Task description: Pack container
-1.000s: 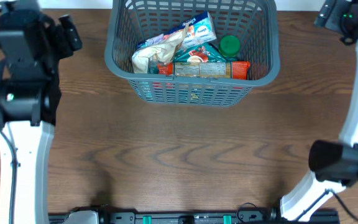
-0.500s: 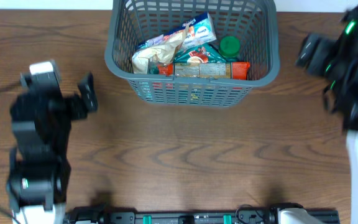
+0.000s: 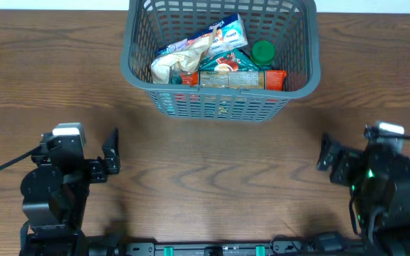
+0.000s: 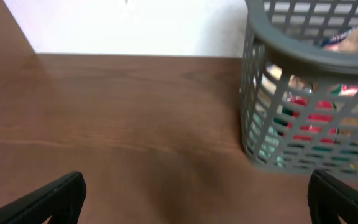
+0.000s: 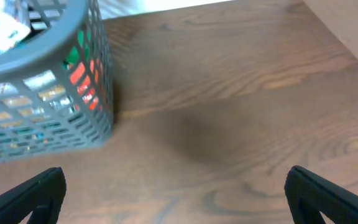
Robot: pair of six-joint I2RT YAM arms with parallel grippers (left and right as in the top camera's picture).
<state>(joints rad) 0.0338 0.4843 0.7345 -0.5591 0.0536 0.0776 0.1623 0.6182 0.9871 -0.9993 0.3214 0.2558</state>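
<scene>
The container (image 3: 219, 84) is a dark grey lattice basket at the far middle of the table. Inside it lie snack packets (image 3: 212, 39), a long orange packet (image 3: 240, 78) and a green cap (image 3: 263, 51). My left gripper (image 3: 112, 152) is held high at the near left, open and empty, well short of the basket. My right gripper (image 3: 324, 153) mirrors it at the near right, open and empty. The left wrist view has the container (image 4: 309, 56) ahead on the right, beyond my wide-apart left gripper (image 4: 194, 199). The right wrist view has the container (image 5: 42, 50) at upper left, and bare wood under my right gripper (image 5: 176, 196).
The wooden table (image 3: 219, 178) stretches between the two arms and the basket. A white wall edge (image 4: 135, 28) runs behind the table's far side. Black arm mounts (image 3: 219, 249) line the near edge.
Both arms have drawn back from beside the basket to the near edge of the table and folded, still held high. The basket and its contents have not moved.
</scene>
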